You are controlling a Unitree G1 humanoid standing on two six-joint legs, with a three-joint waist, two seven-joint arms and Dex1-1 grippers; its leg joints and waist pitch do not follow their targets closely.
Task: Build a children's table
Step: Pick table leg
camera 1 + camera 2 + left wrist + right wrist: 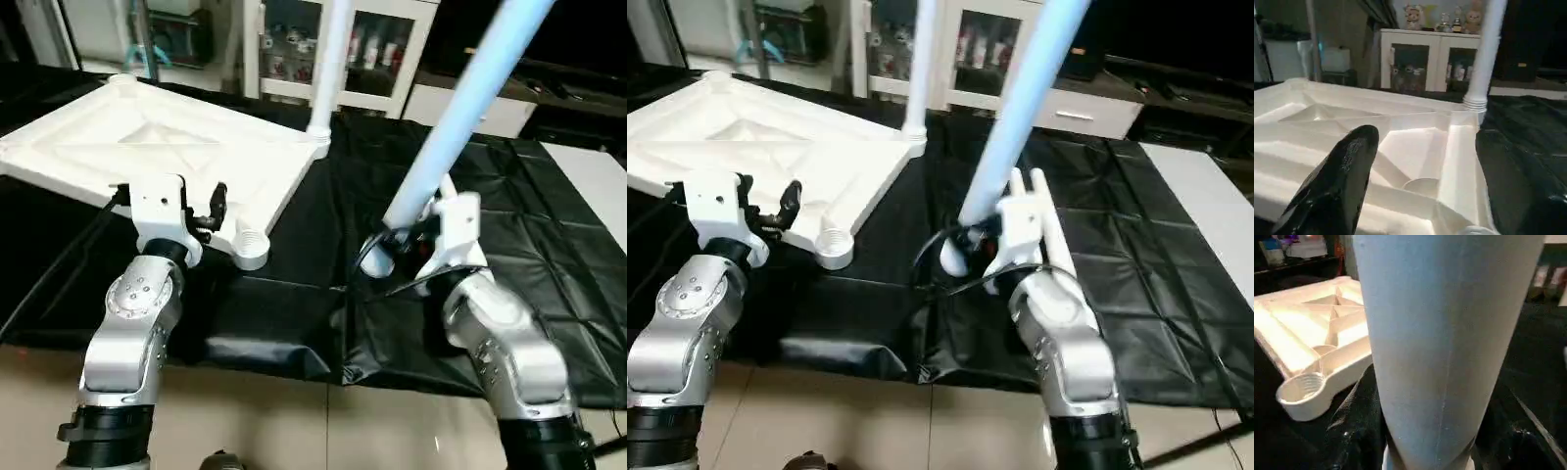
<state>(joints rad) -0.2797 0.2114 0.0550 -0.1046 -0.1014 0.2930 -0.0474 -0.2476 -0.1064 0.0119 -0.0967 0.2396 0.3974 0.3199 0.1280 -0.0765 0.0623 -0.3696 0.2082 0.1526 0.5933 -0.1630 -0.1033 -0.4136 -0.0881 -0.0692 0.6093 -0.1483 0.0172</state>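
Your right end effector [397, 250] is clamped on the lower end of a white leg [460, 108], whose long axis leans up and away to the far right. The open corner socket [251, 245] it most likely goes into lies to the left of that leg end, at the near corner of the upturned children's table [118, 137] on the black tabletop [549, 245] — so you would need to bring the leg left and stand it upright. One leg [328, 59] already stands in the far right corner. Your left end effector [201, 211] is open and empty, just beside the table's near edge — nearer the socket.
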